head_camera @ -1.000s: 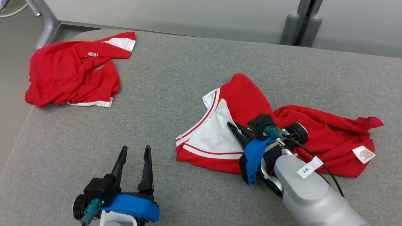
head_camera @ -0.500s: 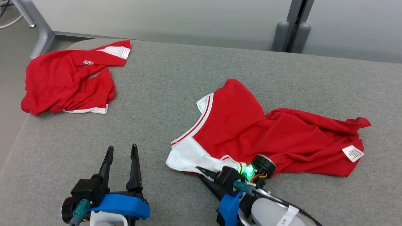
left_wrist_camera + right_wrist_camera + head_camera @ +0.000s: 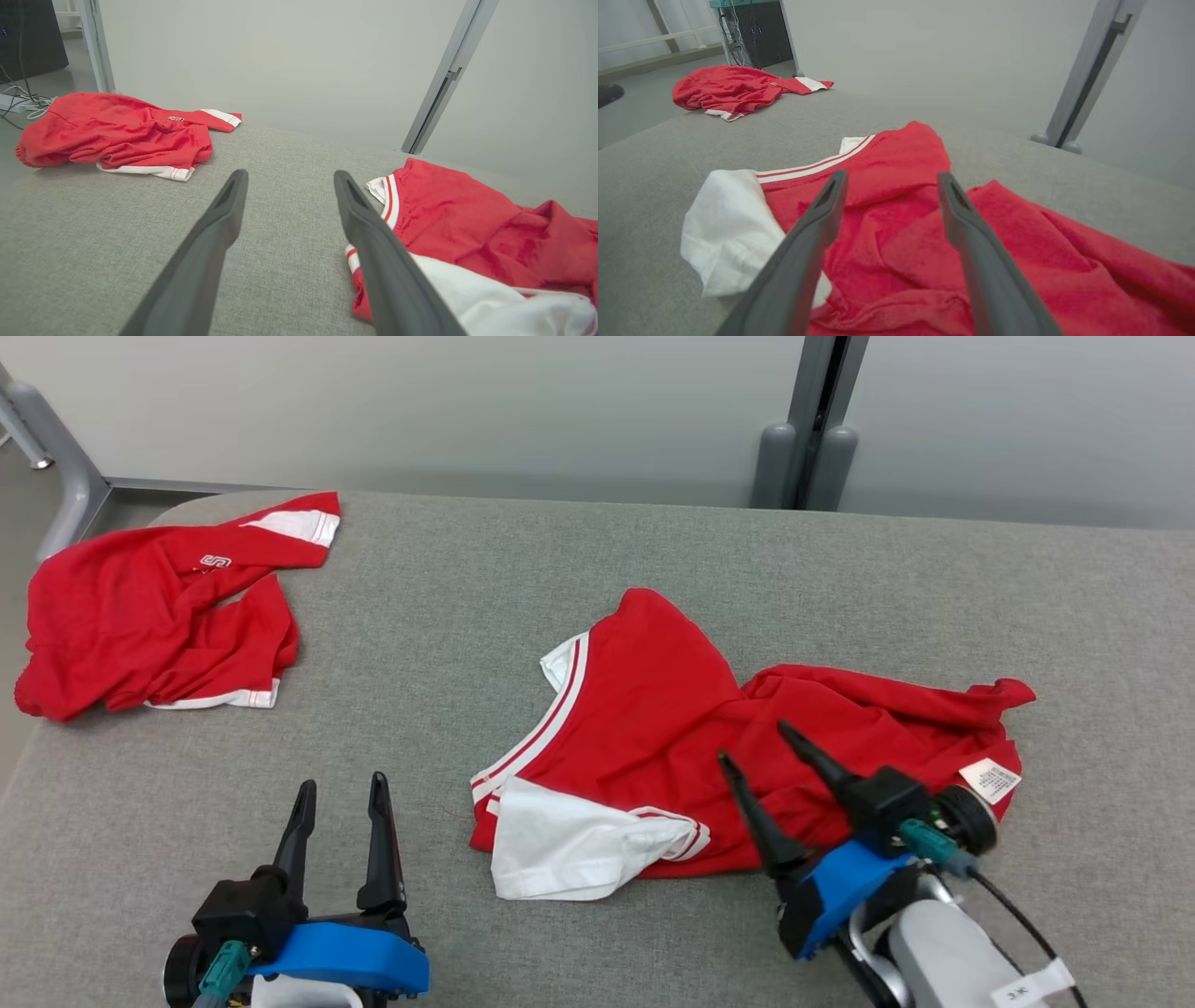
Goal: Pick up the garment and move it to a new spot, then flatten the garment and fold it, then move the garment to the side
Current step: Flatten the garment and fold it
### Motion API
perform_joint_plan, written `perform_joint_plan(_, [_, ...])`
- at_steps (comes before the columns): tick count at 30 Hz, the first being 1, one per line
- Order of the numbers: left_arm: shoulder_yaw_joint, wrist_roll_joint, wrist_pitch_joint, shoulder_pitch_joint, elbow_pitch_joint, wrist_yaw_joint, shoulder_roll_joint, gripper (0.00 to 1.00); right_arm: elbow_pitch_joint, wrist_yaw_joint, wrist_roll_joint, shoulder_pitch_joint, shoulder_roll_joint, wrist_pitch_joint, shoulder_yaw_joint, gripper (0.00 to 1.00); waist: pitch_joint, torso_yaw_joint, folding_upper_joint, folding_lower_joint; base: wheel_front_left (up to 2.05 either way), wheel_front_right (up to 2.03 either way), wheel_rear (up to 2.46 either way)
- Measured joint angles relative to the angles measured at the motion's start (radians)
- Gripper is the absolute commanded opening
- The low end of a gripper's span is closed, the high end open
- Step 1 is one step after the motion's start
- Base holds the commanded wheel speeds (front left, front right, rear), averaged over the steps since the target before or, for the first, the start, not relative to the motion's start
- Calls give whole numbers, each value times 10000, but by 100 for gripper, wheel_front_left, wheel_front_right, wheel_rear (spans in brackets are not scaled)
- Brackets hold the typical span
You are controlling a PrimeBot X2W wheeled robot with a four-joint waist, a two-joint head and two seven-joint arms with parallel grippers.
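Garment [image 3: 691, 737] crumpled on tabletop [image 3: 448, 616], white flap [image 3: 569, 845] bunched at its near-left corner. My right jaws open, empty, over garment's near edge. My left jaws open, left of garment, apart. Judging mid-flattening; fold and move aside not yet done.

Bare grey desk [image 3: 448, 616] between the crumpled red-and-white garment [image 3: 672, 728] at centre right and the second red garment [image 3: 140, 616] heaped at the far left corner (well apart). Bare too ahead of the left claw [image 3: 342, 782] and along the far edge. Upright grey post [image 3: 808, 448] beyond it.
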Motion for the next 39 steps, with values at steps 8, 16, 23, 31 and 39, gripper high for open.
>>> perform_joint_plan(8, [-35, 69, 2, 30, -75, -40, 2, 100, -1168, 2, -1147, 1131, 63, 533, -3471, 100, 103, -152, 0, 0, 0, 0, 0])
perform_joint_plan(16, [-79, 86, 2, -21, -69, -73, 0, 100, -1231, 2, -1914, 1433, 322, 982, -5453, 100, 251, -146, 0, 0, 0, 0, 0])
perform_joint_plan(23, [-96, 113, 0, -65, -2, -84, 2, 100, -479, 2, -1436, 1274, 389, 1214, -5946, 100, 288, -119, 0, 0, 0, 0, 0])
perform_joint_plan(31, [-107, 184, 0, -64, 73, -113, 2, 100, 792, 2, -414, 636, 408, 1083, -5710, 20, 219, -121, 0, -1, 0, 0, 0])
perform_joint_plan(39, [-104, 276, 2, -13, 102, -121, 2, 100, 1365, 2, -199, 232, 410, 322, -5685, 0, 128, -202, 0, 0, 0, 0, 0])
